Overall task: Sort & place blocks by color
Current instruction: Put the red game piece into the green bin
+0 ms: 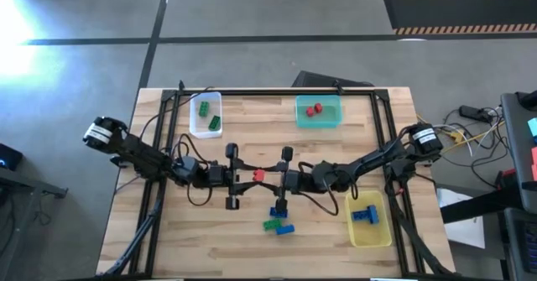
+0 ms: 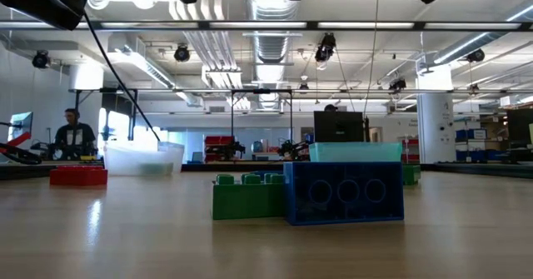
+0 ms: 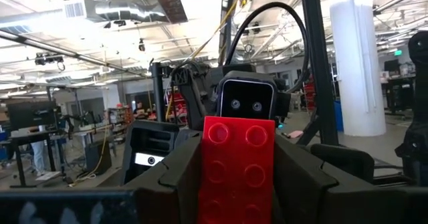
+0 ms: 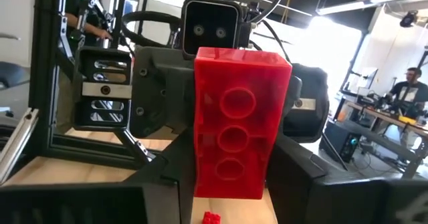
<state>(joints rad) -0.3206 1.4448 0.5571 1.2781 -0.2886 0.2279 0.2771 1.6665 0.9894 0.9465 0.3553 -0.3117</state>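
A red block point(image 1: 258, 175) is held in the air over the table's middle, between my two grippers. My left gripper point(image 1: 247, 177) comes at it from the table's left and my right gripper point(image 1: 270, 179) from the right, each shut on it. The left wrist view shows its studded face point(image 3: 239, 164), the right wrist view its hollow underside point(image 4: 235, 140). A green block point(image 1: 272, 225) and two blue blocks point(image 1: 278, 211) lie on the table near the front. Another red block point(image 2: 77, 176) lies on the table farther left. My left gripper pinches the red block between its two fingers point(image 3: 184, 177), on the block's long sides point(image 3: 208, 184), level, from the table's left. The block is lifted clear. My right gripper pinches the same block by its long sides point(image 4: 200, 164) between its fingers point(image 4: 167, 177), level, from the table's right.
A clear bin point(image 1: 195, 128) with green blocks stands at the far left. A teal bin point(image 1: 319, 122) with red blocks is at the far middle. A yellow bin point(image 1: 369, 235) with a blue block is at the near right. A dark frame borders the table. People are in the room behind.
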